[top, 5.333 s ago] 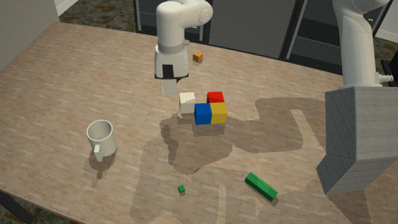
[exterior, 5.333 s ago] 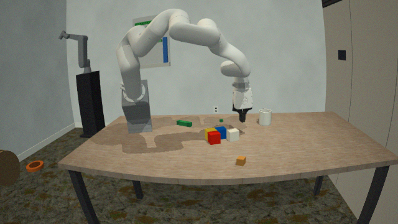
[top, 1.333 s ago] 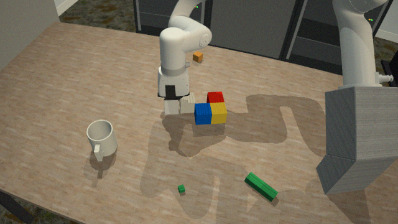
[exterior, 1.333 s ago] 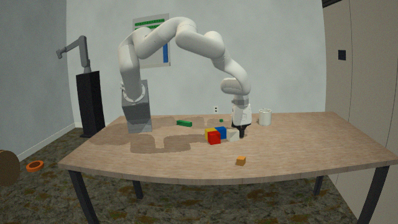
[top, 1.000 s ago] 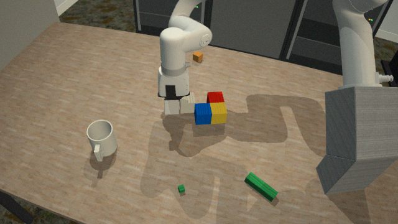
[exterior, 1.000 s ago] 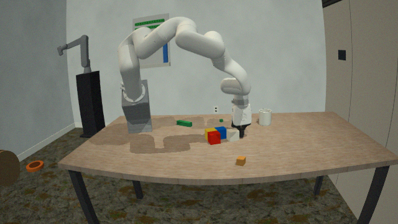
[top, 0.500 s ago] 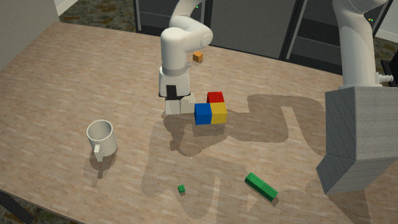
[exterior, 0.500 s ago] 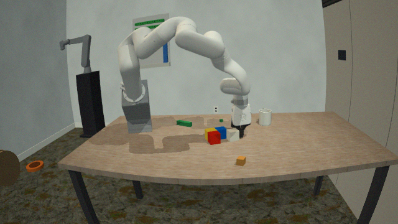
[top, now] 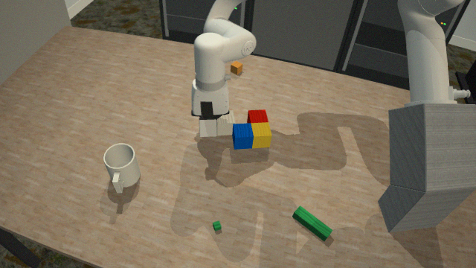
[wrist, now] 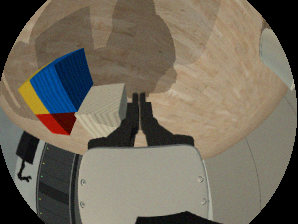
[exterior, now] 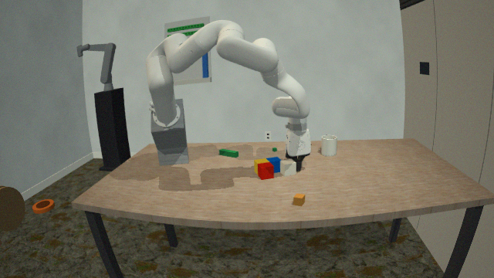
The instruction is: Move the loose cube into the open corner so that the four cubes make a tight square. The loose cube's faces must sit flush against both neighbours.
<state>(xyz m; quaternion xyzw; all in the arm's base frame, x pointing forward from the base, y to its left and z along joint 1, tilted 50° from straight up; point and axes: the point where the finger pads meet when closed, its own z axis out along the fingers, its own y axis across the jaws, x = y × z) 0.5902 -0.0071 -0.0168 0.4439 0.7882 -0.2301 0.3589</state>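
Wrist view: closed gripper beside the loose white cube, corner unfilled

The gripper (top: 210, 100) (exterior: 299, 169) (wrist: 139, 100) has its black fingers together with nothing clamped between them. It is low at the table (top: 156, 89) (exterior: 347, 185) (wrist: 200, 90), with the white cube (top: 226, 124) (exterior: 288, 167) (wrist: 102, 107) right beside its fingers, on the side facing the coloured blocks. Whether finger and cube touch is hard to tell.

The blue cube (top: 242, 136) (exterior: 275, 164) (wrist: 57, 82) and red cube (top: 257, 116) (exterior: 265, 171) (wrist: 56, 123) each adjoin the yellow cube (top: 262, 135) (exterior: 259, 161) (wrist: 32, 98), forming an L. The white cube is close to the blue one, near the open corner, but a gap separates it from the red cube, so the square is incomplete. Contact between white and blue is unclear.

A mug (top: 123, 165) (exterior: 329, 146) stands well apart, as does a small orange block (top: 236, 68) (exterior: 299, 199).
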